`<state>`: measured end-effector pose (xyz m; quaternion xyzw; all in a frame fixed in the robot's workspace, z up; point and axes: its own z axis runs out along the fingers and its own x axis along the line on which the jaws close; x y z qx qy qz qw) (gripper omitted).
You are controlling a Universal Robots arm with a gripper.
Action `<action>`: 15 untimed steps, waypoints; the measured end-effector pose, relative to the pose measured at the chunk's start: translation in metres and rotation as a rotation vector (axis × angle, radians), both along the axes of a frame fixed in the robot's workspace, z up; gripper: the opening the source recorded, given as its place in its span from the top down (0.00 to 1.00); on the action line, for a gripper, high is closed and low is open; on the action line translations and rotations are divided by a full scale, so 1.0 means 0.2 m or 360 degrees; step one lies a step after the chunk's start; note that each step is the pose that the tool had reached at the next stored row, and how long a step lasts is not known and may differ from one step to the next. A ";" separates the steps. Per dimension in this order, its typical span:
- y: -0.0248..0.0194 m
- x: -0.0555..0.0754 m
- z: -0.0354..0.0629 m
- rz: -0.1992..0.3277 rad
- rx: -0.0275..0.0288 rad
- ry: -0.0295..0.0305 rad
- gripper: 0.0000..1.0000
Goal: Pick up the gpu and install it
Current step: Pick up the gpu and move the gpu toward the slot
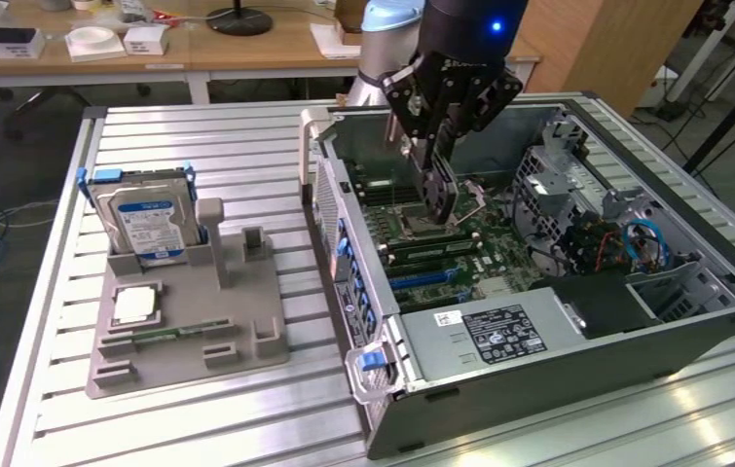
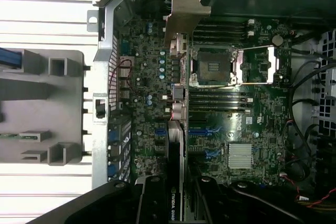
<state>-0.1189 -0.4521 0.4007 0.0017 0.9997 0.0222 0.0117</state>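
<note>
Ribbed metal tabletop (image 1: 199, 131) carries an open computer case (image 1: 575, 365) and, at the exterior view's left, a grey holder (image 1: 192, 345) with a hard drive (image 1: 146, 219) and a processor chip (image 1: 134, 305). Inside the case, the hand (image 1: 435, 146) is partly closed on the gpu (image 1: 439, 199), which hangs on edge above the motherboard (image 1: 478, 248) near the processor socket (image 2: 212, 66).

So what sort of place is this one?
Probably a robotics lab or workshop: an open computer case sits on a slatted metal table, beside a grey holder with a hard drive, and cluttered wooden desks stand behind.
</note>
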 end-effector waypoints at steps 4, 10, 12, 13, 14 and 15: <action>0.000 0.03 0.000 0.0000 -0.00001 0.00000 0.74; 0.000 0.06 -0.001 0.0000 0.00000 0.00001 0.74; 0.000 0.07 -0.002 0.0000 0.00000 0.00000 0.74; 0.000 0.08 -0.002 0.0000 0.00000 0.00002 0.74; 0.000 0.08 -0.002 0.0000 0.00000 0.00001 0.74; 0.000 0.09 -0.002 0.0000 -0.00001 0.00000 0.74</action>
